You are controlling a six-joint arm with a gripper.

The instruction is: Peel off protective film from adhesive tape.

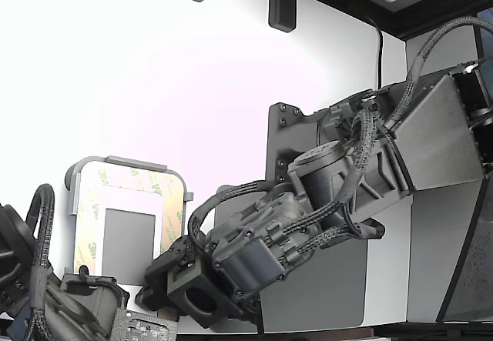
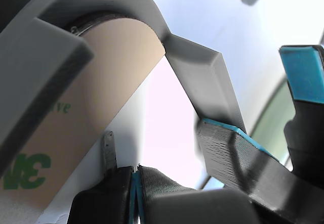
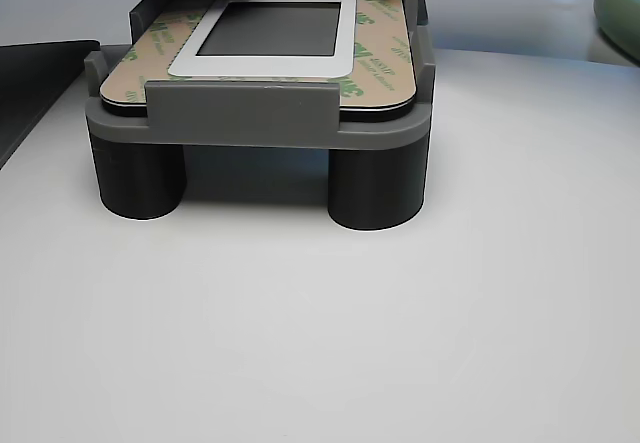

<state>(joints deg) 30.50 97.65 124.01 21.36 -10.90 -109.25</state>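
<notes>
Hand (image 1: 171, 270) sits low in the exterior view, right at the lower right corner of the white plate (image 1: 132, 196), which looks like the spot to go picking at a film end. Honestly I can't tell how open it is. The wrist view shows two blue-padded fingers (image 2: 230, 150) standing apart at the right, plus another blue-lined pair pressed together along the bottom edge with a thin metal sliver (image 2: 109, 148) poking up. I can't sort out which belong to this hand, or whether anything is pinched. The protective film (image 3: 380, 58) lies flat as a tan border with green 3M logos round the grey rectangle (image 3: 275, 28), no corner visibly lifted, so the adhesive tape underneath is fully covered. The plate rests in a grey fixture (image 3: 240, 113) on stubby legs, with walls hugging its edges, probably so it can't slide when the liner gets pulled. That fixture stands on the white tabletop (image 3: 320, 313).
</notes>
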